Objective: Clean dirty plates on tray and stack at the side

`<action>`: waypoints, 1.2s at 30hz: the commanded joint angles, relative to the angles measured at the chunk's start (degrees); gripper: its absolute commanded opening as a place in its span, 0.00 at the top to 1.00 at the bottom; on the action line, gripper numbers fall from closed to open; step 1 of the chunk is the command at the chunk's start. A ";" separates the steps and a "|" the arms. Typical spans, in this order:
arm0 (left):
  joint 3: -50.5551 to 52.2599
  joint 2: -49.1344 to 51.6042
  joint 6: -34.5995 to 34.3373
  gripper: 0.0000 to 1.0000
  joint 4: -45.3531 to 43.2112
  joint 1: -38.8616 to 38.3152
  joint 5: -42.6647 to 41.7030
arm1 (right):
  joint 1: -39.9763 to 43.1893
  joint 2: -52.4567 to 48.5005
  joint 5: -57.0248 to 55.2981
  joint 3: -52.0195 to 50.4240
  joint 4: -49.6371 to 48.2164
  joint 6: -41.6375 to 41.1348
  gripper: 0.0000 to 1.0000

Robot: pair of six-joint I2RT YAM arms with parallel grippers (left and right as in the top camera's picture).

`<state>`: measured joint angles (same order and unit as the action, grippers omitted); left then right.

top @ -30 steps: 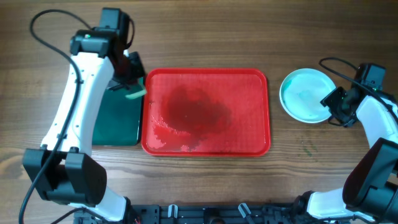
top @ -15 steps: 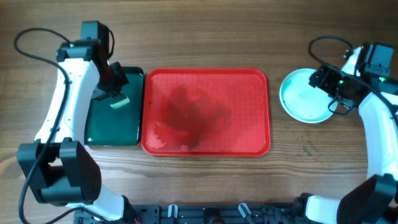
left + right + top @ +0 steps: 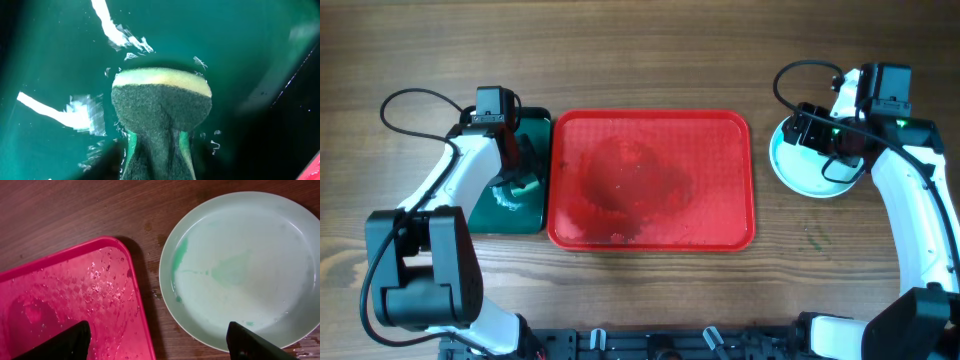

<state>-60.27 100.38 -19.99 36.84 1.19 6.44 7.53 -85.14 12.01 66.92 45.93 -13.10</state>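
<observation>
The red tray point(image 3: 720, 200) lies mid-table, wet and bare of plates; its corner shows in the right wrist view point(image 3: 60, 290). One pale plate point(image 3: 800, 172) rests on the wood right of the tray and carries faint teal smears point(image 3: 235, 270). Above its far edge my right gripper point(image 3: 825, 150) hovers open, and nothing sits between its fingers point(image 3: 159, 330). My left gripper point(image 3: 515, 170) is low over the dark green tray point(image 3: 533, 140). It is opening on a green-and-yellow sponge point(image 3: 160, 105), which is still pinched narrow between the fingers point(image 3: 157, 160).
The dark green tray point(image 3: 50, 60) holds a film of water with bright reflections. Bare wood surrounds both trays. Cables loop behind each arm at the far left and far right of the table.
My left arm has come toward the table's front and lowered the sponge onto the green tray. My right gripper has swung from the plate's right edge to above its far side and opened wider.
</observation>
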 commanded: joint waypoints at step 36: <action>-10.80 -18.08 0.26 0.00 13.38 -1.62 0.90 | -0.28 39.95 -2.05 6.62 11.41 -12.79 0.00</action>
<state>-70.65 82.02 -19.99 50.17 -0.27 6.63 7.53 -45.65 14.68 72.71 58.65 -23.94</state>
